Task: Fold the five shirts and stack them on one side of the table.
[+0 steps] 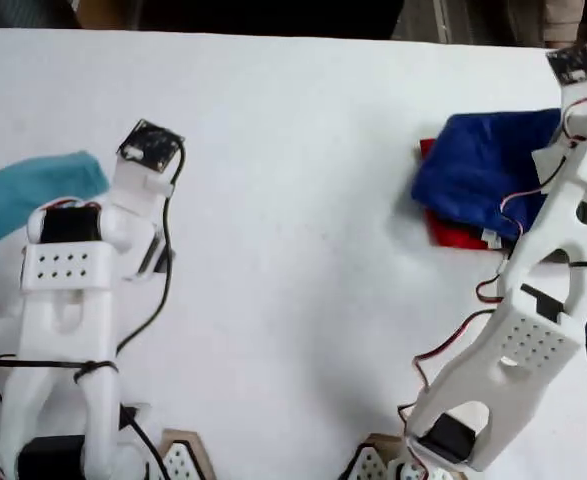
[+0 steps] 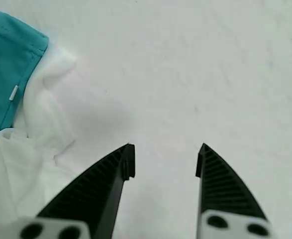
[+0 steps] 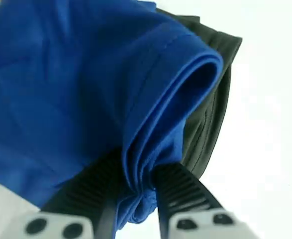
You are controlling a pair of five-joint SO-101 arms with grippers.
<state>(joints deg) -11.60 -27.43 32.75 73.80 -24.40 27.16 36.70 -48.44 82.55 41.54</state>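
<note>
High view is showing the blue shirt (image 1: pixel 483 170) lying bunched near the right edge of the surface (image 1: pixel 303 200), and it is sitting on top of a red shirt (image 1: pixel 458 232) whose edge is peeking out underneath. The right arm (image 1: pixel 543 290) is stretching up along that side, right over the pile. On the right wrist view, the right hand (image 3: pixel 138 174) is pinching a rolled fold of the blue cloth, with both black fingers (image 3: pixel 180 186) pressing tight against the fabric. A dark shirt (image 3: pixel 210 99) is lying against that fold, touching it.

Over on the other side, the left arm (image 1: pixel 73 260) is standing well apart from the pile. Its left hand (image 2: pixel 164 149) is hovering above bare surface with its fingers spread wide and gripping nothing. A teal shirt (image 2: pixel 6 64) is lying near the left edge, and a crumpled white shirt (image 2: pixel 16 164) is resting against it, just beside the spread hand.
</note>
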